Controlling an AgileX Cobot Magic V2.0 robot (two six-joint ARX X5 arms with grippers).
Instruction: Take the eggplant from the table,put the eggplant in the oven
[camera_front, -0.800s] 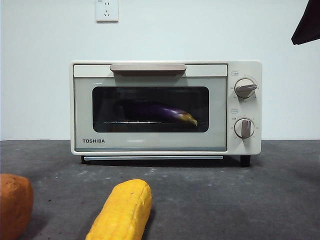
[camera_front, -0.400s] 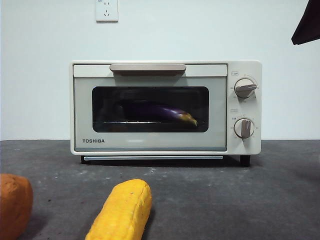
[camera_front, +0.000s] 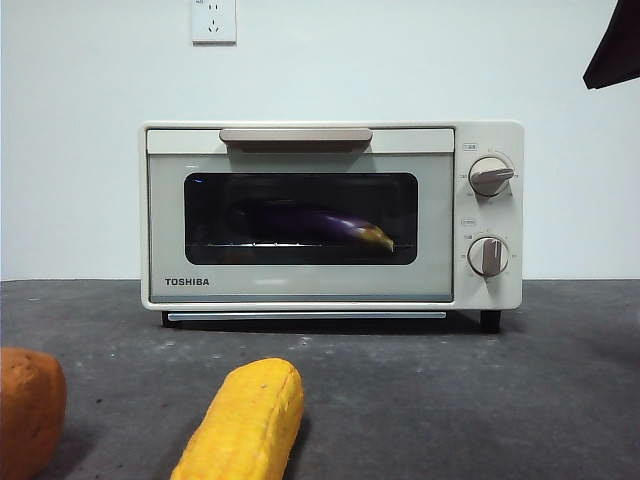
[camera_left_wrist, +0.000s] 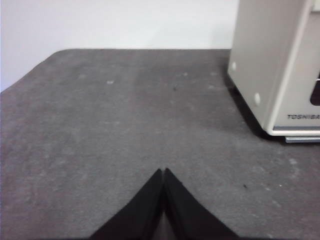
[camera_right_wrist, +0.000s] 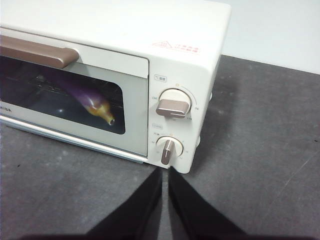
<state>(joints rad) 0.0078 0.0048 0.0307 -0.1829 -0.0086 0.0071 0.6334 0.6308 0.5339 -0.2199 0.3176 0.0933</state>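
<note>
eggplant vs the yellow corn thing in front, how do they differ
The eggplant is glossy dark purple; the corn-shaped item is matte yellow. The eggplant lies on the wire rack behind the shut glass door of the oven; the corn-shaped item lies on the table in front. The eggplant lies crosswise; the corn-shaped item angles toward the camera. Both are long.

The oven (camera_front: 331, 215) door stands shut over the eggplant (camera_front: 318, 226); corn (camera_front: 245, 425) blocks the table (camera_front: 450, 400) in front.

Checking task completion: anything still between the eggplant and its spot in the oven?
No. The eggplant already lies on the rack inside the oven, behind the shut glass door. The right gripper hangs in front of the knobs, the left gripper over bare table; both are shut and empty.
</note>
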